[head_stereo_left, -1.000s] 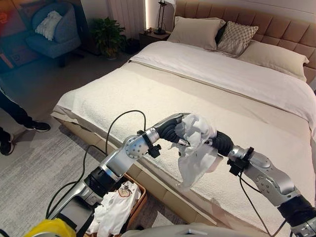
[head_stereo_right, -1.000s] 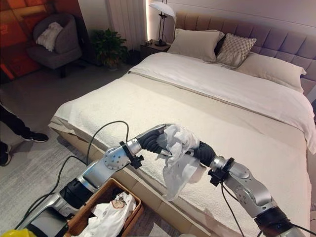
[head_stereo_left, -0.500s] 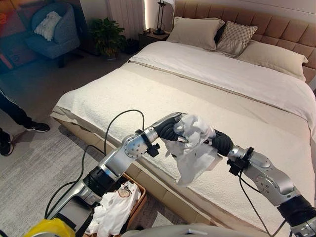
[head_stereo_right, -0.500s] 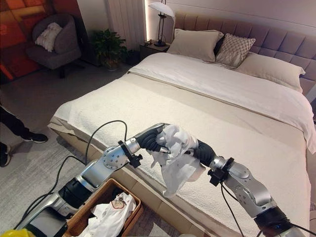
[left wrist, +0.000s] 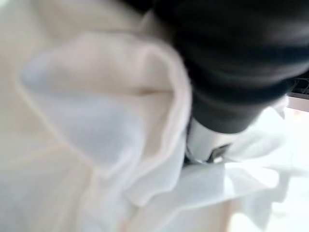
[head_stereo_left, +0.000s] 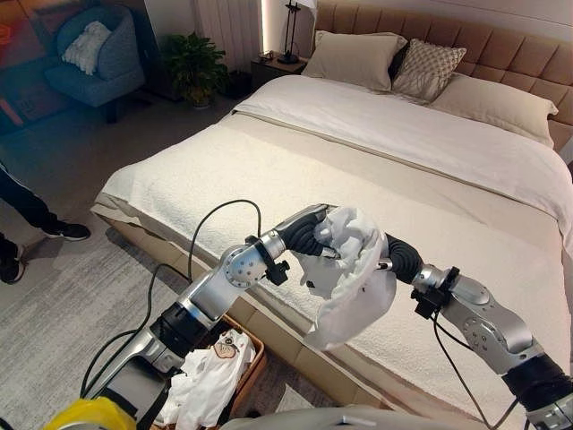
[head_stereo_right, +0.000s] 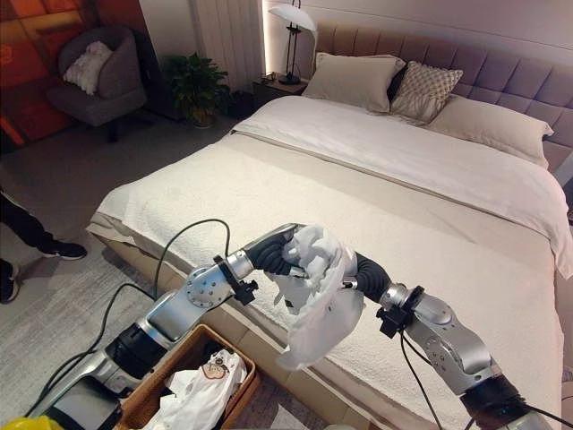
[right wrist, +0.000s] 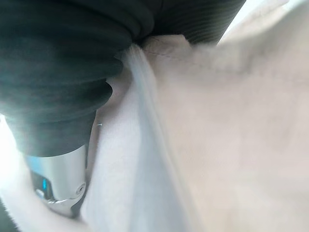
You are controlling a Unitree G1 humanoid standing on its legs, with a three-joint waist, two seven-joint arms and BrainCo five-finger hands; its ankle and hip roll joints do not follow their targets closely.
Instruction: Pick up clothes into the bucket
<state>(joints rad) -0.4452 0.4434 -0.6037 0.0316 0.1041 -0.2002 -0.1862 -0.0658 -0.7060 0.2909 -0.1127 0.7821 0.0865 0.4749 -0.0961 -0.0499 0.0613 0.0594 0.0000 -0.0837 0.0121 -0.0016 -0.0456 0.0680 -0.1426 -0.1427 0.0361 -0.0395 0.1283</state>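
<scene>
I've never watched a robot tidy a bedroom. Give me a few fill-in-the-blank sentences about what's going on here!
1. The left hand and the right hand hold up a white ____ between them.
2. They hold it above the edge of the ____.
3. The wicker basket on the floor already holds white ____.
4. On the armchair lies a ____.

Missing words: garment; bed; clothes; cushion
</scene>
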